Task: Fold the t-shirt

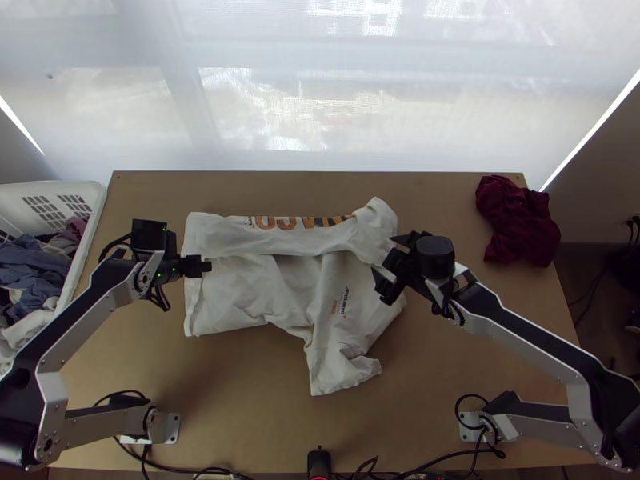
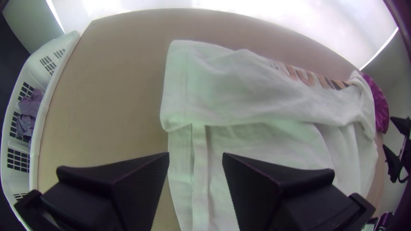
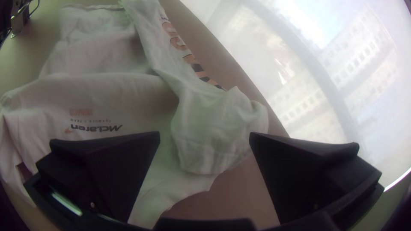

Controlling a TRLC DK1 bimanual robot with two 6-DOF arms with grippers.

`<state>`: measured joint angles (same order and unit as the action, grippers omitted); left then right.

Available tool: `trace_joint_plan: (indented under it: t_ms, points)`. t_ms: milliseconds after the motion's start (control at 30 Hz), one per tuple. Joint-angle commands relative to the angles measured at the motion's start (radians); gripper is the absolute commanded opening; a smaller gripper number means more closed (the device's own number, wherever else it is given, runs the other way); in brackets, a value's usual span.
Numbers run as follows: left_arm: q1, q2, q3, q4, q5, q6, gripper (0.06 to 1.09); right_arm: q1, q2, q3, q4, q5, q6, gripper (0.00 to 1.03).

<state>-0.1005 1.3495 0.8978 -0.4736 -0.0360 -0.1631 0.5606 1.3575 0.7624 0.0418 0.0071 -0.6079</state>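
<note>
Well, in the top view the t-shirt (image 1: 228, 296) lies on the table (image 1: 256, 416) between my two arms. Its far part makes a long band with print, lying over the rest, and a loose flap (image 1: 340, 370), perhaps a sleeve, points toward the near edge. My left claw (image 1: 209, 266) is at one side of the shirt, my right claw (image 1: 382, 254) at the other. If I fold now, I judge this flap could stay outside the shape, because it is twisted and not laid flat.

In the left wrist view my left claw is open and holds nothing; its fingers stand apart, with a long seam (image 2: 200, 171) of the shirt running between them. The danger here, I think, is to close on one layer only. Then the upper cloth would slide while the lower one remains, and the side would become crooked.

In the right wrist view my right claw is also open and empty. Ahead of it is a rumpled end (image 3: 214, 132) of the band. If I pinch this lump, the creases may be pressed into the fold; if I pull it harder than the left side, the whole band could turn or come undone. So both sides should be lifted evenly, I suppose.
</note>
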Motion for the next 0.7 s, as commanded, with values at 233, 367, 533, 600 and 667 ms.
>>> trace_joint_plan:
  t_ms: [233, 367, 533, 600, 667]
  points:
    - [-0.001, -0.176, 0.0, -0.602, 0.077, 0.013, 0.72, -0.01, -0.184, 0.012, -0.18, 0.002, 0.045, 0.99]
    - [-0.025, -0.174, -0.034, -0.609, 0.079, -0.013, 0.72, -0.008, -0.222, 0.02, -0.223, 0.002, 0.053, 0.99]
    - [-0.044, -0.135, -0.066, -0.517, 0.079, -0.046, 0.71, -0.001, -0.23, 0.031, -0.237, 0.002, 0.1, 0.99]
    - [-0.047, -0.105, -0.076, -0.494, 0.081, -0.05, 0.71, -0.002, -0.23, 0.038, -0.25, 0.002, 0.103, 0.99]
    - [-0.057, -0.078, -0.091, -0.467, 0.081, -0.047, 0.71, -0.004, -0.236, 0.048, -0.278, 0.002, 0.102, 0.99]
